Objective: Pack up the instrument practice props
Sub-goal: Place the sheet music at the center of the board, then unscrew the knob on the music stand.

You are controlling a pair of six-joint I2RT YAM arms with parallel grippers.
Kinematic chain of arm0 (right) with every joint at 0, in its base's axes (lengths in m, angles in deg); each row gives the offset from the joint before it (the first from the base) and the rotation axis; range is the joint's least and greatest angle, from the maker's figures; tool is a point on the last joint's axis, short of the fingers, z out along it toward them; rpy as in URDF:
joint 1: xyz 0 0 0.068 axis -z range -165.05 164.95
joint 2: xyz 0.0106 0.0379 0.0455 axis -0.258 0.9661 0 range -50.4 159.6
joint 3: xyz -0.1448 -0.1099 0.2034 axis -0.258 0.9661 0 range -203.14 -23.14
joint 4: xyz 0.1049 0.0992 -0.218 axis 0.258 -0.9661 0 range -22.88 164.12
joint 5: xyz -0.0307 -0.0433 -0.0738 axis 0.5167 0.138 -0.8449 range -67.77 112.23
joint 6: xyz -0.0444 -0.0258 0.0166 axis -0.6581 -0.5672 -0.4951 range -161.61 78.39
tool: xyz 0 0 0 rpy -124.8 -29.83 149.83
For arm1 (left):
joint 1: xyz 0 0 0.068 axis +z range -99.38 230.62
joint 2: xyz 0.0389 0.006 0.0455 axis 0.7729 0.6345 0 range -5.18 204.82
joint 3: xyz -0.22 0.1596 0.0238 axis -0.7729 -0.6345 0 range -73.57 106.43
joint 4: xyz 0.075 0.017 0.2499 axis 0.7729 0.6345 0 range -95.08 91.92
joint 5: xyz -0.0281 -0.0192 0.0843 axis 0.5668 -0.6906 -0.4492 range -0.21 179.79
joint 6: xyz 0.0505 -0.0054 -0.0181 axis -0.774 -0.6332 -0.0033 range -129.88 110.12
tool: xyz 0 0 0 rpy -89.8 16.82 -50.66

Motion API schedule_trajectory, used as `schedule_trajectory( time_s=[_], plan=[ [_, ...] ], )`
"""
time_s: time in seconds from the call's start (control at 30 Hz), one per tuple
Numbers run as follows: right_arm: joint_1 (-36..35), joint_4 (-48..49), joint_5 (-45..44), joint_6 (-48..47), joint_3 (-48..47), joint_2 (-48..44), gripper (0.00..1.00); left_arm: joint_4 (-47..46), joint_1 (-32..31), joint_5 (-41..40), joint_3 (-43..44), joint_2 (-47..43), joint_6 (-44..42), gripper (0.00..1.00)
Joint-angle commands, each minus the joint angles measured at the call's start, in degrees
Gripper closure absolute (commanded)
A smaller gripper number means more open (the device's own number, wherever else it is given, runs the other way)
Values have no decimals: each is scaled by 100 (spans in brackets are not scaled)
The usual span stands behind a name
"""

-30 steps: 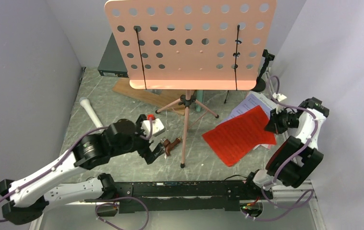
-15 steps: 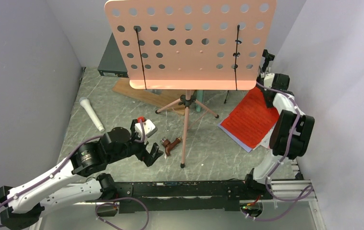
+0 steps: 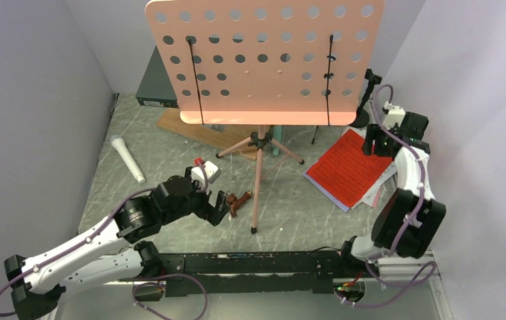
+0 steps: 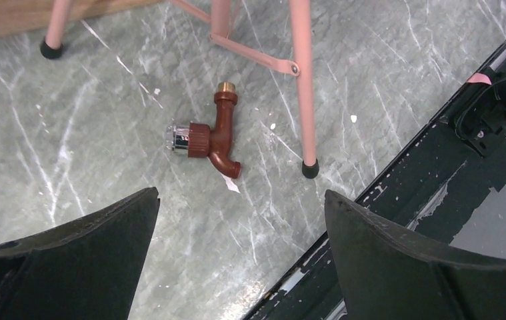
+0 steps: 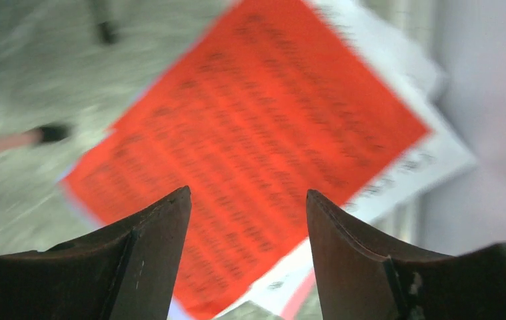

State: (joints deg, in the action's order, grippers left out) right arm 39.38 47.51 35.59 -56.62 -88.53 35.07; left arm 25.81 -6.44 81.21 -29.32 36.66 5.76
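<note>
Jaws parted and empty, the right gripper (image 5: 247, 193) is hanging just above the red page (image 5: 257, 127), which is lying diagonally beneath it.

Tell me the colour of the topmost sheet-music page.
The page is red with dark print; best seen from the right wrist.

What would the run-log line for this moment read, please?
left claw: open, brown piece ahead, untouched | right claw: open, over red page | music stand: upright | white microphone: lying flat
</note>
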Motion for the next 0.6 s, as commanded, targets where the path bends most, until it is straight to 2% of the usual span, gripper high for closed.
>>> schedule_trajectory(
  time_s=[0.0,0.13,0.27,0.33,0.37,0.4,0.43,0.5,0.57],
  plan=[
    [17,-930,2971,-537,534,-685,33,-1097,129,478,-433,-17,565,1],
    [53,-1294,4451,-1158,993,-1125,32,-1883,160,786,-790,13,763,0],
    [96,-1407,5265,-1642,1287,-1628,30,-2541,186,805,-969,198,844,1],
    [103,-1360,5745,-1978,1514,-1913,22,-2868,199,805,-1032,323,807,1],
    [98,-1395,6020,-2216,1632,-2046,9,-3005,210,805,-1052,398,776,1],
    [99,-1471,6397,-2547,1752,-2157,2,-3133,214,805,-1064,467,754,1],
    [105,-1682,6593,-3019,1851,-2249,1,-3319,237,805,-1074,545,749,1],
    [98,-2670,7148,-4686,1931,-2357,0,-3672,278,805,-1127,682,759,1],
    [100,-3983,7450,-6305,2025,-2377,0,-4145,320,771,-1239,782,901,1]
  ],
)
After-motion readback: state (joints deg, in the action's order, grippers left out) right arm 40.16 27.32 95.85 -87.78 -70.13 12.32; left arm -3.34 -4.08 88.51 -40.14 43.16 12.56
